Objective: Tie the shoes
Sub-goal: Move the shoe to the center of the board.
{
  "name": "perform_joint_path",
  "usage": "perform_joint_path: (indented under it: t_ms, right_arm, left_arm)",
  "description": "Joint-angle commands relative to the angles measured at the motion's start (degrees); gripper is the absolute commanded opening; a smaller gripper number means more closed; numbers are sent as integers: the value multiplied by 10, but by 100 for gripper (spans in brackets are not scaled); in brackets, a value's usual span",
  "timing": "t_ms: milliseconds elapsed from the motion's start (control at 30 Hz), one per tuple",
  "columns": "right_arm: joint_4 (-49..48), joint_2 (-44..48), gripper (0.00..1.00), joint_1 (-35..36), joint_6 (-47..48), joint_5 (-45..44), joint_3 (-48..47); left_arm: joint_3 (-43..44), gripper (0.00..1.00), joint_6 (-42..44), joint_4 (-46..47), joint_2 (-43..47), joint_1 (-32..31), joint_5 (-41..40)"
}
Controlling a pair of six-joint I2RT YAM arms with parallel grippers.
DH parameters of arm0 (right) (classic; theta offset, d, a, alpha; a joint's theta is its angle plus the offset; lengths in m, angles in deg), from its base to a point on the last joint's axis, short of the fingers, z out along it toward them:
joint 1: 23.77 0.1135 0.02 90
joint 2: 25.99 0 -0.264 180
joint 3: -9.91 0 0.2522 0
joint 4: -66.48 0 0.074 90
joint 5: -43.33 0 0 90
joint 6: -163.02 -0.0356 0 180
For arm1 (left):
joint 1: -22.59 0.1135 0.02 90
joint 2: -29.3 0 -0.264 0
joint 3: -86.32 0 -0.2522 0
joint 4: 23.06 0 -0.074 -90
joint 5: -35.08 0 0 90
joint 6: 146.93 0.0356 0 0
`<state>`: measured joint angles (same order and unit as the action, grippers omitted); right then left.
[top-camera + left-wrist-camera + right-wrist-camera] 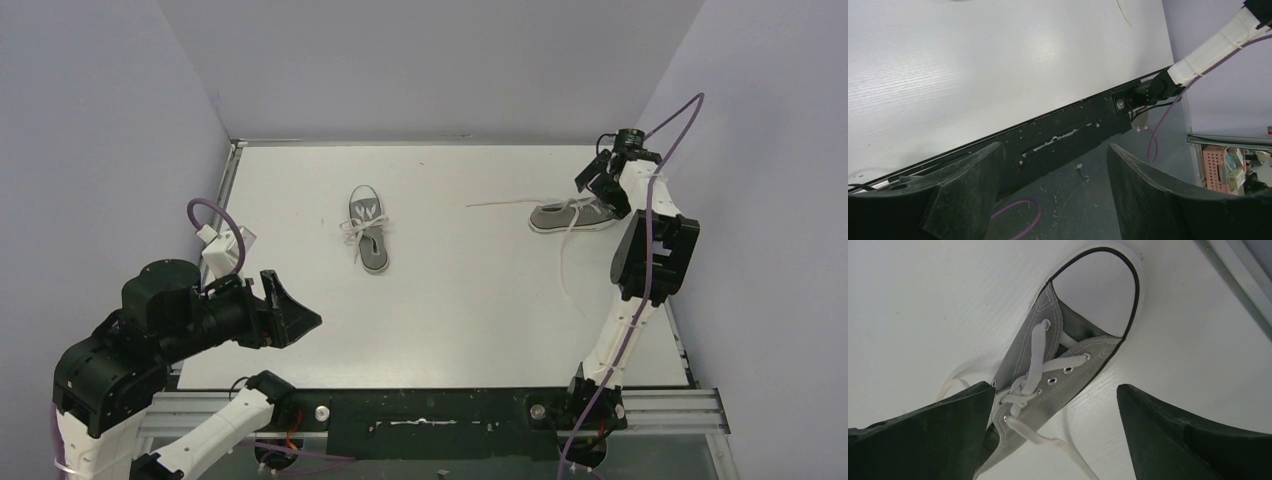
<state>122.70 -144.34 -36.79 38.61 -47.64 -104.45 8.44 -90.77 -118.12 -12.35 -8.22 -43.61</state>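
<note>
Grey canvas marks both of the shoes on the white table. One shoe lies near the middle, well apart from either arm, with its white laces gathered in loops across its top. Whether they form a firm knot cannot be told.

The other shoe sits close to the right edge, and its loose laces sprawl over the table. One strand runs left and another trails toward the near edge.

The right gripper hangs just above this shoe's toe end with its fingers spread wide and nothing between them. In the right wrist view the eyelets and crossed lacing lie below the gap. The arm's white links and a purple cable stand between the shoe and the right wall.

The left gripper hovers high over the near left corner, far from both shoes. Its fingers are parted and hold nothing. A black bar runs along the near edge between the two bases, and a second purple cable loop arches by the left wall.
</note>
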Motion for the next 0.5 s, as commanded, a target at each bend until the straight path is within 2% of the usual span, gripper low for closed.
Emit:
perform_joint_path:
  t_ms: [0, 100, 200, 300, 467]
  right_arm:
    - [43, -64, 98, 11, -84, -36, -89]
    - [91, -95, 92, 32, -118, -55, -120]
    - [73, -69, 71, 40, -142, -24, -58]
    - [36, -25, 68, 63, -122, -35, 13]
    - [30, 21, 66, 123, -31, -7, 103]
  left_arm:
    - [4, 71, -23, 49, 9, -3, 17]
    - [13, 71, -20, 30, 3, -3, 6]
    - [19, 70, -16, 18, -6, -3, 0]
    - [23, 70, -12, 18, -10, -3, -1]
    - [13, 70, -5, 20, -4, -3, 9]
